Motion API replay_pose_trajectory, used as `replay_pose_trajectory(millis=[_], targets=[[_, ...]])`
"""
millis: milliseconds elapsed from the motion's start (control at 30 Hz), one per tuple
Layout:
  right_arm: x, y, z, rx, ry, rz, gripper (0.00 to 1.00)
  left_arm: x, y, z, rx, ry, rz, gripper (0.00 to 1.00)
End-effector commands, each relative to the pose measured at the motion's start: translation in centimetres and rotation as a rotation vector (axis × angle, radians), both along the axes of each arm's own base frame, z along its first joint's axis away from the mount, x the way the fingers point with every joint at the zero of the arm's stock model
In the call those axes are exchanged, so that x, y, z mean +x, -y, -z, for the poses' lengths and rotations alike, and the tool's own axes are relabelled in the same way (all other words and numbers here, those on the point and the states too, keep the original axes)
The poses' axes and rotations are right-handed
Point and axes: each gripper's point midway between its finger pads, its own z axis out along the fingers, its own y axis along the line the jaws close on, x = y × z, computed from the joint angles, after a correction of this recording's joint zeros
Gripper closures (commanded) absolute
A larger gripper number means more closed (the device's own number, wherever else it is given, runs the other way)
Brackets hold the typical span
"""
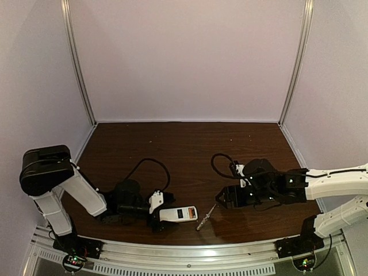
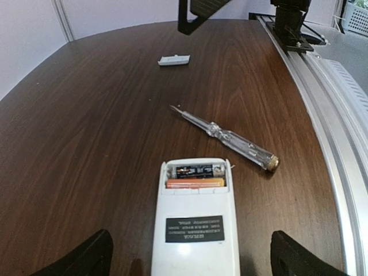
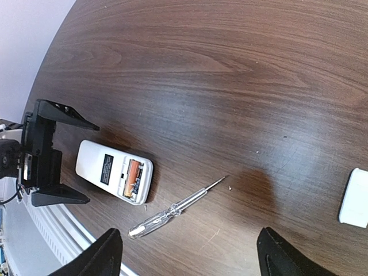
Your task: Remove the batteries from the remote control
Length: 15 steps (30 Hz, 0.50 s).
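Tabletop (image 1: 190, 144) first: dark wood, with both arms working low along its near edge. The left gripper (image 1: 160, 214) is down at table level, left of the middle of that edge. Its jaws are spread wide and it grips nothing. The remote control (image 2: 195, 224) lies flat between those two fingers (image 2: 86, 256) with clear table showing on either side, so they flank it without touching. Over to the right, the right gripper (image 3: 192, 259) hangs above the wood, also wide open and empty-handed, well apart from the remote.

The remote itself lies back side up, close to the near edge, its long axis running along that edge. The end pointing away from the left gripper, toward the right arm, is uncovered.

Next, the screwdriver (image 2: 224, 137): clear handle, thin shaft, lying at a slant just beyond the remote's open end, near it but not touching. Farther toward the right edge of the table sits a small white cover piece (image 2: 173, 60), flat on the wood below the right gripper.

Smallest of all, the batteries (image 2: 195, 177). There are two, side by side across the open compartment, one dark, one orange, both seated in the remote.
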Motion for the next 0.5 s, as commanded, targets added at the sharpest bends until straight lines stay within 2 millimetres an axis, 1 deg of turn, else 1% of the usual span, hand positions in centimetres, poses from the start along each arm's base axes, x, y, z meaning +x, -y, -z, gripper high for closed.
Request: replay_pose_trajectory(millis=[0, 100, 233, 333, 467], targets=[[-0.2, 0.0, 0.4, -0.055, -0.008, 0.043, 0.18, 1.9, -0.7, -3.8, -0.106, 0.078, -0.118, 0.02], [0.0, -0.1, 0.6, -0.094, -0.011, 0.075, 0.19, 3.2, -1.4, -5.7, -0.139, 0.11, -0.211, 0.02], [0.3, -0.5, 1.0, -0.094, -0.052, 0.142, 0.19, 5.0, -2.8, -8.5, -0.197, 0.15, -0.344, 0.03], [0.2, -0.7, 1.4, -0.095, -0.093, 0.182, 0.19, 5.3, -3.3, -10.2, -0.255, 0.161, -0.379, 0.03], [0.2, -1.2, 1.6, -0.091, -0.144, 0.248, 0.21, 5.4, -3.2, -11.8, -0.321, 0.172, -0.383, 0.05]])
